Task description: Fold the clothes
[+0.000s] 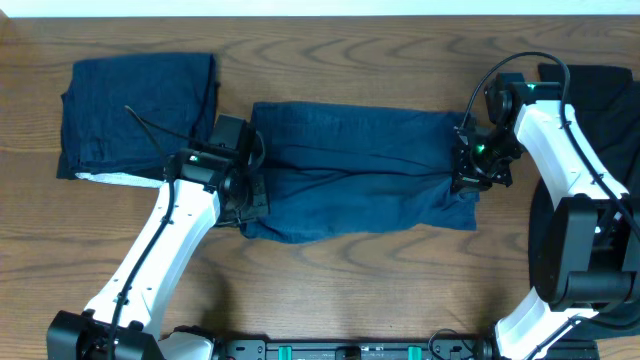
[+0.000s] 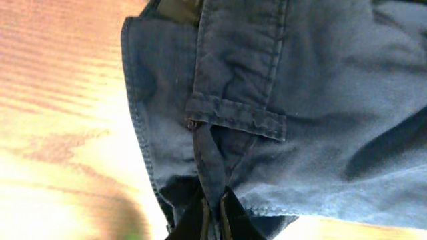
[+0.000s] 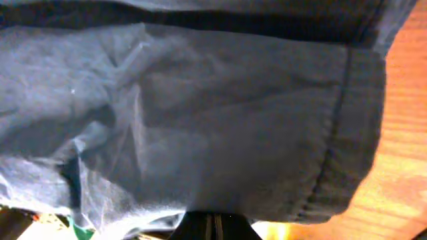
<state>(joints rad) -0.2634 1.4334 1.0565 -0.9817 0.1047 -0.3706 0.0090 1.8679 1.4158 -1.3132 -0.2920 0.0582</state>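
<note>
Denim garment (image 1: 350,170) lies centre frame, ends clenched by left gripper (image 1: 250,196) and right gripper (image 1: 468,178); shallow grips may slip mid-fold.

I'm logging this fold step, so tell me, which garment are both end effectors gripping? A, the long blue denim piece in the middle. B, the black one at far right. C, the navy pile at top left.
A: the left end effector and right end effector each pinch one end of the long denim garment; the navy pile and black garment lie aside.
</note>
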